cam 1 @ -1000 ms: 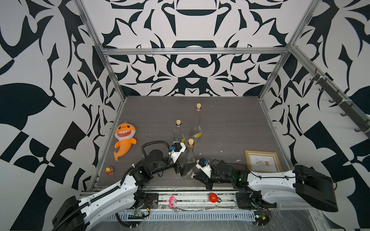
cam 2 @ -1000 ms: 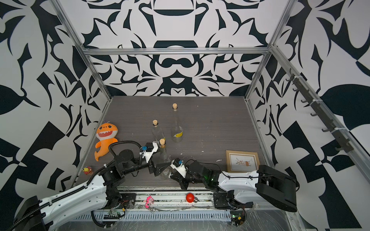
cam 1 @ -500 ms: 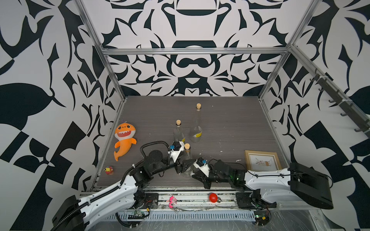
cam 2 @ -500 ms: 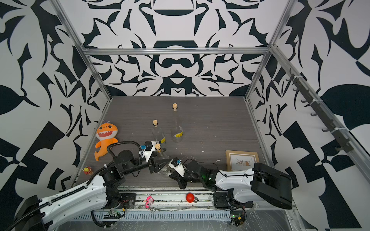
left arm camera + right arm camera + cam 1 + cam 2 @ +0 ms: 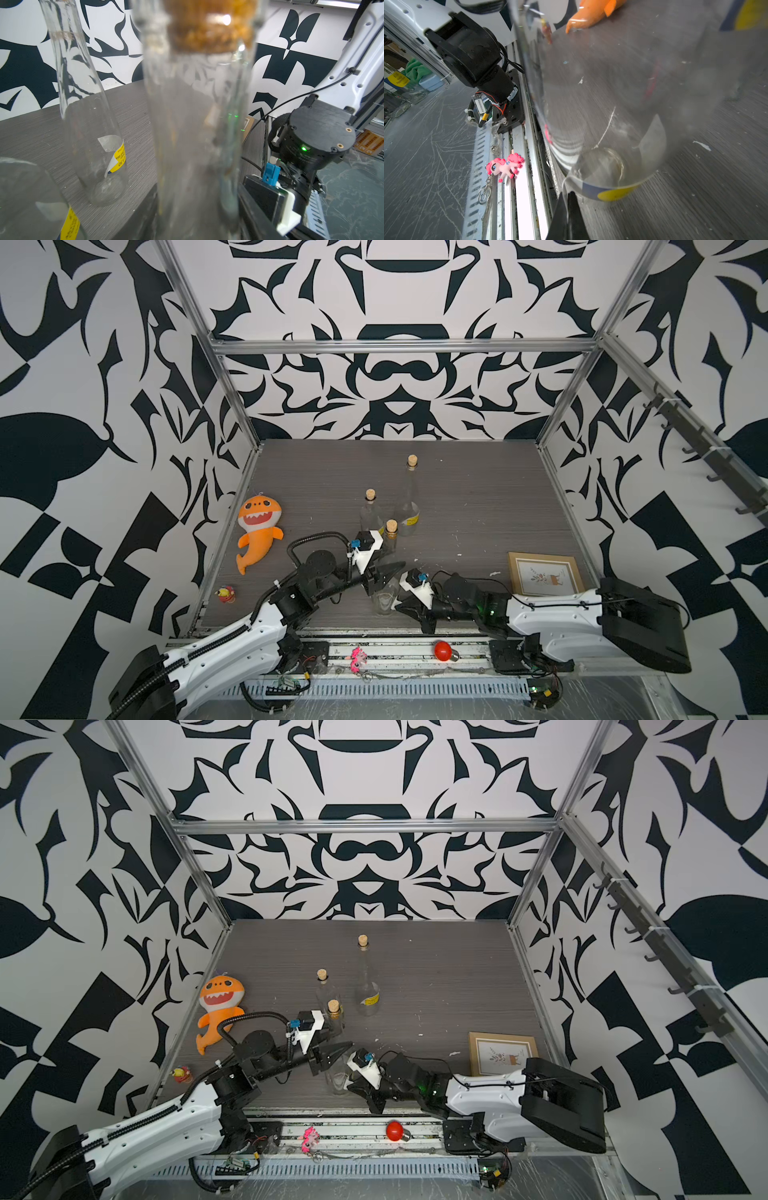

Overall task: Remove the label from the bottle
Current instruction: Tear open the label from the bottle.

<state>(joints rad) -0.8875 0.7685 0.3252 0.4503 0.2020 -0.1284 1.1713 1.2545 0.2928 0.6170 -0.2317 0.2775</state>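
Where the grey table (image 5: 478, 506) ends at 6 o'clock, the bottle (image 5: 384, 599) sits close to the front edge, with the left gripper (image 5: 388, 570) clamped around its body. The right gripper (image 5: 568, 200) is closed, its tips together at the bottle's base beside the yellow and blue label (image 5: 613, 194). Bare tabletop opens from 1 to 3 o'clock of the bottle, and two corked bottles (image 5: 371, 514) stand near at 12. Blurred glass fills the left wrist view. Whether the right tips pinch the label cannot be told.
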